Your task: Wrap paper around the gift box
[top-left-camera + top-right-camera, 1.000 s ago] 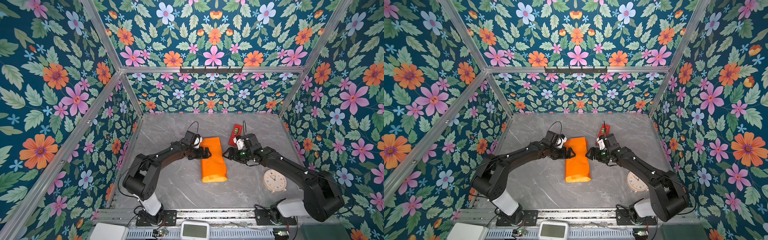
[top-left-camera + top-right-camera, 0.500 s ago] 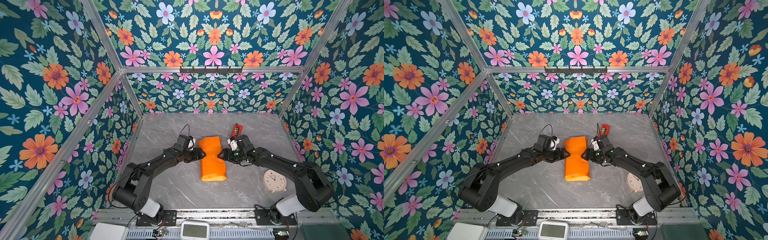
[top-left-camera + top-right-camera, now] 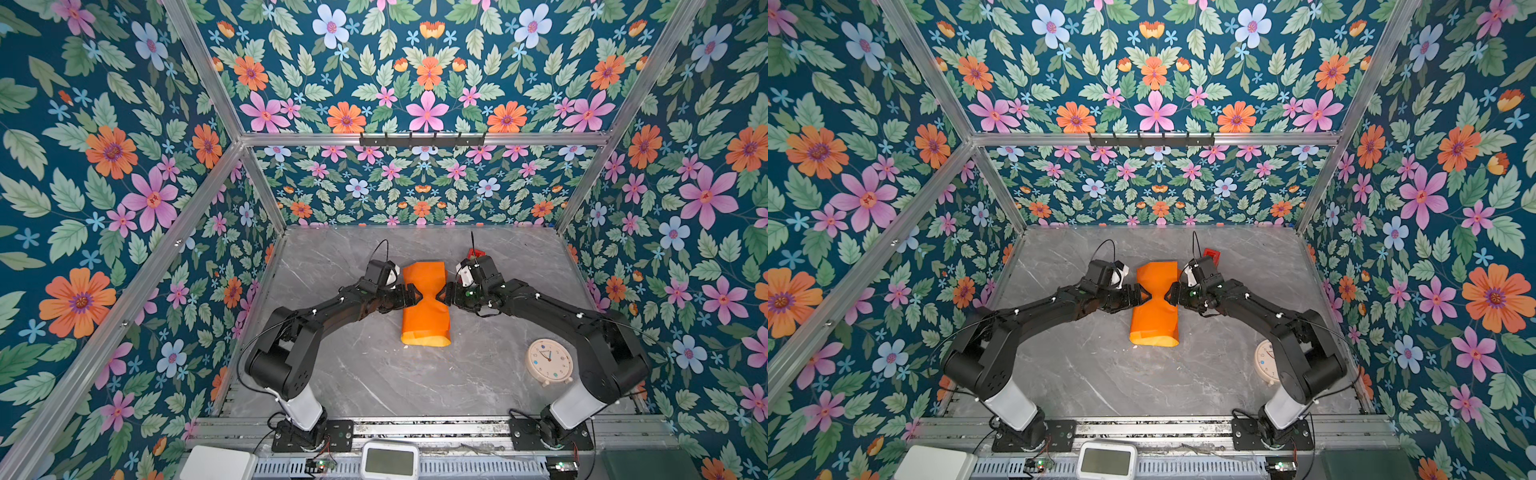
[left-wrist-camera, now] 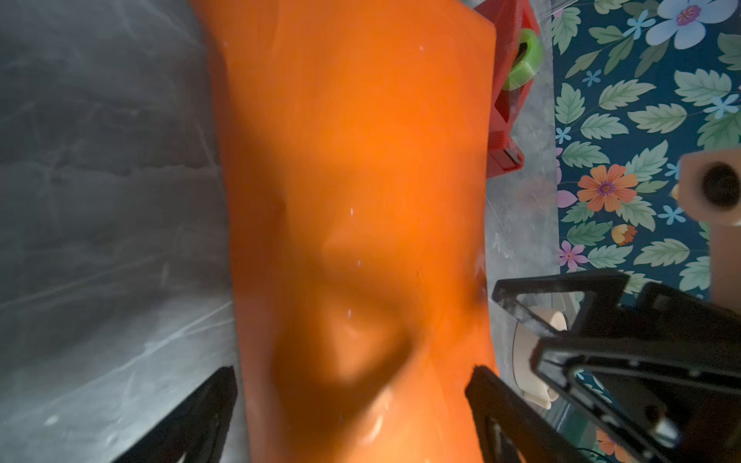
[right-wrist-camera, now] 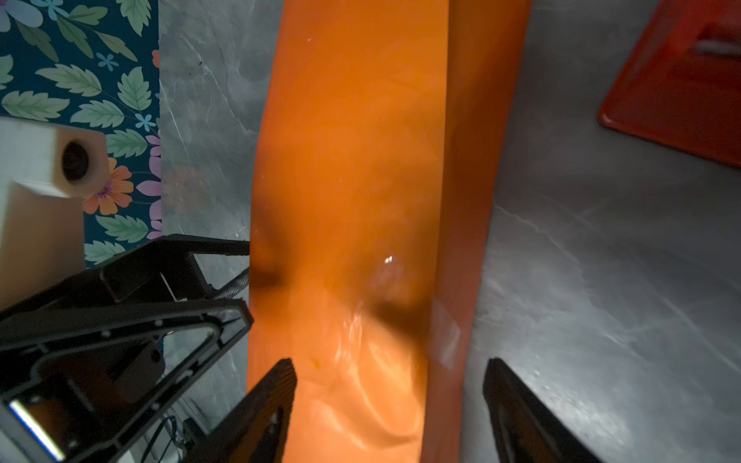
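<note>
Paper (image 3: 426, 322) (image 3: 1154, 326), glossy orange face outward, lies folded into a long parcel in the middle of the grey marble surface (image 3: 374, 382). Its length runs from near to far, and a paler yellow edge shows at the near end. The gift box is hidden in every view.

In both top views the left gripper (image 3: 417, 296) (image 3: 1144, 296) and the right gripper (image 3: 441, 300) (image 3: 1170, 298) come in from opposite sides. They meet almost tip to tip over the parcel's middle, where the orange shows only as a narrow waist. From above I cannot tell whether the paper is squeezed in there or merely covered.

In the left wrist view the left gripper's (image 4: 351, 371) jaws stand wide apart and clamp nothing. The paper (image 4: 361, 160) fills the gap between them, with a shadowed dent just ahead.

In the right wrist view the right gripper's (image 5: 389, 362) jaws are also well open and hold nothing. One finger (image 5: 264, 409) lies over the paper (image 5: 353, 160), the other (image 5: 517, 413) over bare surface beside the parcel's edge. Whether any tip presses on the paper I cannot tell.

A red gadget (image 3: 476, 252) (image 3: 1212, 253) (image 4: 507, 100) with a green wheel lies just past the parcel's far right corner. A round cream alarm clock (image 3: 549, 362) (image 3: 1264, 359) lies face up beside the right arm, well apart from the parcel.
</note>
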Available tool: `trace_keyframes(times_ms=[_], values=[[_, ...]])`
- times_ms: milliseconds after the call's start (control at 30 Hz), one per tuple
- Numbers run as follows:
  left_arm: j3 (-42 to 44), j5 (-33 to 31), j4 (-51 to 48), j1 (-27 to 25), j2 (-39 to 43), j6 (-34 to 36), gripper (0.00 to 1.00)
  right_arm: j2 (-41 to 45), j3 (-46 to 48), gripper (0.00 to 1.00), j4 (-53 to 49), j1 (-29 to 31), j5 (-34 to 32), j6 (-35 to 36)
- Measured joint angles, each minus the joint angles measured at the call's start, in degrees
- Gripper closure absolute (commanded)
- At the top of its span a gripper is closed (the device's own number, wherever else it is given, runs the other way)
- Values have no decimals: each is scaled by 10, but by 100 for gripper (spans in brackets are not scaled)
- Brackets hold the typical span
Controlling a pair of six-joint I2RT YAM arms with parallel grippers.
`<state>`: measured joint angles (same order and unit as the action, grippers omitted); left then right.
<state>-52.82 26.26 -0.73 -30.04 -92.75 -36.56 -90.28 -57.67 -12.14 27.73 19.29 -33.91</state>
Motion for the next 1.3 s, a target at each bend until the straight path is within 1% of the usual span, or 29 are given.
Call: trace_keyframes(times_ms=[67,167,267,400,533,733,833,933,1067,1200,1300], values=[[47,-1,9,0,43,8,0,29,35,10,2,10,2,1],[109,10,30,-1,87,13,2,52,79,11,-9,38,7,0],[139,21,45,-6,90,24,6,52,97,18,-4,53,16,0],[153,23,64,-21,78,43,11,33,108,27,7,53,4,-4],[165,19,77,-31,64,64,13,19,115,31,17,54,0,-4],[172,-10,94,-37,46,85,15,4,116,35,37,54,-17,-3],[170,-20,115,-42,35,86,14,-4,116,36,50,54,-20,-3],[167,-24,133,-47,24,89,13,-8,116,38,60,54,-30,-3],[167,-33,160,-50,14,97,8,-12,125,41,75,54,-40,-2],[188,-38,165,-52,40,97,1,-16,134,41,86,55,-48,-2],[195,-38,164,-52,70,101,0,-16,136,41,90,55,-53,-2]])
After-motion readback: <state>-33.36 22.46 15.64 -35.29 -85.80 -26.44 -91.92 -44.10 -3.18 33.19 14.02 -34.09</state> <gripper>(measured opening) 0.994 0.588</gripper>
